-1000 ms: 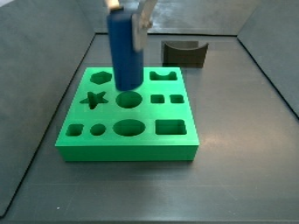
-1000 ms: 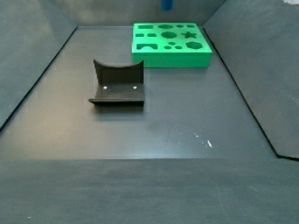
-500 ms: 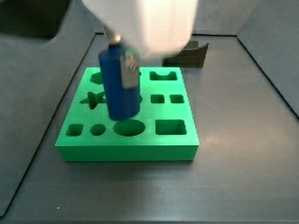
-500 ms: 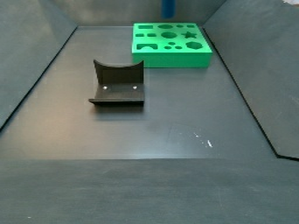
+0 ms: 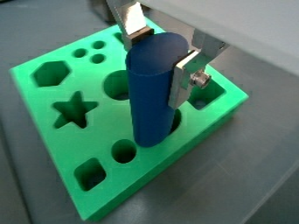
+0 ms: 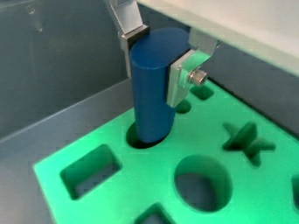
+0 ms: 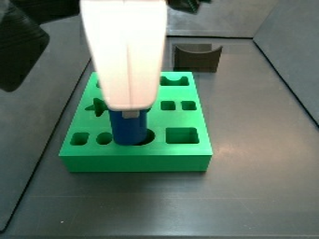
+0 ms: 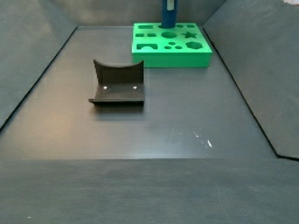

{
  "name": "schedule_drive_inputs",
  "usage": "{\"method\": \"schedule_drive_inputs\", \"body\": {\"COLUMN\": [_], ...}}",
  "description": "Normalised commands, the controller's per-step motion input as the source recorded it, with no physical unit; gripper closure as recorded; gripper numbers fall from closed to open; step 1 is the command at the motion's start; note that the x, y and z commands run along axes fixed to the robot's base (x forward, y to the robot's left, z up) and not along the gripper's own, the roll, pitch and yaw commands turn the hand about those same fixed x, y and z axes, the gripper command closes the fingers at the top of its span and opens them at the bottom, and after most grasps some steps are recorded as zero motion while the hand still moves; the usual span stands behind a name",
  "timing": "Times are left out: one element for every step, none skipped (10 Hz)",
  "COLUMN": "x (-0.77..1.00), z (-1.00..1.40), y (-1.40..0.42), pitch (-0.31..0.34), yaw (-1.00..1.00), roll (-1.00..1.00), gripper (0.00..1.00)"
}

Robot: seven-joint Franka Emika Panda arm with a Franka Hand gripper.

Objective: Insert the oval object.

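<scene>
The oval object, a tall blue peg (image 5: 152,92), stands upright between my gripper's (image 5: 162,57) silver fingers, which are shut on its upper part; both wrist views show this (image 6: 155,87). Its lower end is at the mouth of the large oval hole of the green block (image 5: 70,149). In a side view the arm's white housing (image 7: 127,56) hides most of the peg (image 7: 129,128), and only its lower end shows at the hole in the block's (image 7: 137,159) front row. In a side view the block (image 8: 170,54) lies far back, with the peg (image 8: 169,13) above it.
The green block has other holes: a star (image 5: 73,109), a hexagon (image 5: 49,74), a square (image 7: 182,136). A dark grey block with a curved notch (image 8: 117,83) stands apart from it on the grey floor (image 7: 197,56). Grey walls surround the floor.
My gripper has come down and towards the block's front row with the peg. The peg's lower end has gone from above the block to the mouth of the large oval hole.
</scene>
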Motion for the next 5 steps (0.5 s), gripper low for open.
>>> {"method": "schedule_drive_inputs", "body": {"x": [0.14,0.27,0.4,0.13,0.0], "z": [-0.26,-0.33,-0.31,-0.22,-0.65], "y": [0.0,0.0,0.01,-0.05,-0.11], "pitch": [0.0,0.0,0.003,0.013,-0.123], "yaw": [-0.93,-0.83,-0.68,-0.16,0.0], "roll": [0.0,0.01,0.05,0.14,0.15], "gripper": [1.0,1.0,1.0,1.0,1.0]}}
